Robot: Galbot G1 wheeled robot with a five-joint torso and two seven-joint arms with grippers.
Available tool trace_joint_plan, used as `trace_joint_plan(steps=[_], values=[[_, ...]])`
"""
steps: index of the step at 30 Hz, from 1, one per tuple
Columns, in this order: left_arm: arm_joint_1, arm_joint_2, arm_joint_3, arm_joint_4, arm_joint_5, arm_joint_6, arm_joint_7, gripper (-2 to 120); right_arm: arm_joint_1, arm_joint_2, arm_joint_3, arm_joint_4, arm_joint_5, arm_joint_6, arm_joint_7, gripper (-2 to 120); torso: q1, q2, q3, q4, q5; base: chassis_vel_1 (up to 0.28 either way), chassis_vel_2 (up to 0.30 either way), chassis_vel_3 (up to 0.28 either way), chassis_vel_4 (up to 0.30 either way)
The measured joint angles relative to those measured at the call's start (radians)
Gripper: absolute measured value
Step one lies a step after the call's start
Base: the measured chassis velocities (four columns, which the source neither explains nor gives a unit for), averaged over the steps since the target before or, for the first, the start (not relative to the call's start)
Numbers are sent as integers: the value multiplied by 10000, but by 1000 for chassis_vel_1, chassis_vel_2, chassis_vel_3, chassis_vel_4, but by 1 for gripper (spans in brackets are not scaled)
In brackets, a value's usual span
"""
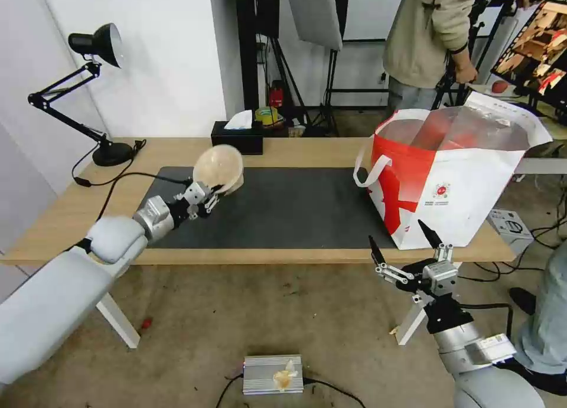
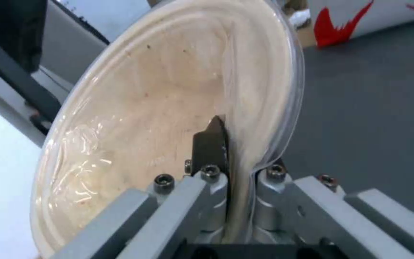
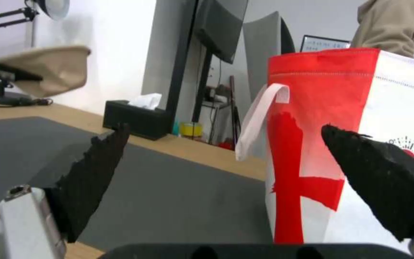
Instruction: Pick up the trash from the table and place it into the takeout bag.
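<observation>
The left gripper [image 1: 211, 198] lifts the beige bowl [image 1: 219, 169] above the surface [image 1: 307, 151], well apart from the bag [image 1: 449, 178], fingers pinching its rim. No other trash shows there, so this looks last. The right gripper [image 1: 403, 242] hangs before the bag, fingers spread.

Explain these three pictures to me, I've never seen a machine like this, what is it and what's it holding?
It's a wheeled robot with two arms, each ending in a claw. The wide picture comes from a camera on its head; the other two from cameras on its wrists. The left claw is shut on the rim of a shallow beige bowl, lifted over the dark mat on the wooden table. The right claw hangs open, empty, in front of the table edge near the takeout bag. A black tissue box and a desk lamp stand at the back.
</observation>
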Motion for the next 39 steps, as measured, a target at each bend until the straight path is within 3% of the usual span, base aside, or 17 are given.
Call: trace_joint_plan(steps=[5, 6, 7, 9, 11, 14, 15, 17, 22, 26, 39], values=[[-146, 133, 135, -284, -279, 15, -14, 1, -1, 0, 1, 0, 0, 0, 1, 100, 1, -2, 3, 9, -16, 0, 0, 0, 0], [-565, 223, 325, -779, -556, -28, -15, 1, 3, -1, 0, 0, 0, 0, 0, 100, 2, -1, 2, 10, -17, 0, 0, 0, 0], [-973, 266, 511, -1079, -761, -70, -41, 1, 2, 0, 0, 1, 0, 0, 0, 100, 0, 2, -3, 1, 12, 0, 0, 0, 0], [-1243, 269, 687, -1216, -889, -68, -48, 1, 2, 0, -1, 1, 0, 0, 0, 100, -3, 3, -3, 0, 12, 0, 0, 0, 0], [-2196, 180, 1323, -1413, -1250, -62, -183, 1, -2, -1, 0, 0, 0, 0, 1, 100, 0, 2, -1, -2, -12, 0, 0, 0, 0], [-2978, 7, 1873, -1374, -1464, -112, -270, 1, 1, 0, 0, 0, 0, 0, 0, 100, 0, 1, 0, 1, 5, 0, 0, 0, 0], [-3500, -157, 2275, -1234, -1595, -194, -293, 1, 0, 0, 1, 0, 0, 0, 0, 100, 1, 1, 0, 2, -9, 0, 0, 0, 0], [-4254, -478, 2869, -927, -1797, -334, -354, 1, 0, -1, 0, 0, 0, 0, 0, 100, 0, 1, 0, 1, 0, 0, 0, 0, 0], [-5375, -1115, 3686, -275, -2168, -523, -552, 1, 0, -1, 0, 0, 0, 0, 0, 100, 1, 0, 1, 0, -2, 0, 0, 0, 0], [-6506, -2012, 4408, 650, -2512, -753, -710, 1, 0, 0, 0, 1, -1, 0, 0, 100, 1, 0, 0, -1, -1, 0, 0, 0, 0], [-8228, -4111, 5920, 2749, -2918, -1092, -936, 1, 0, 0, 0, 1, 0, 0, 0, 100, 1, -1, 1, -1, -1, 0, 0, 0, 0]])
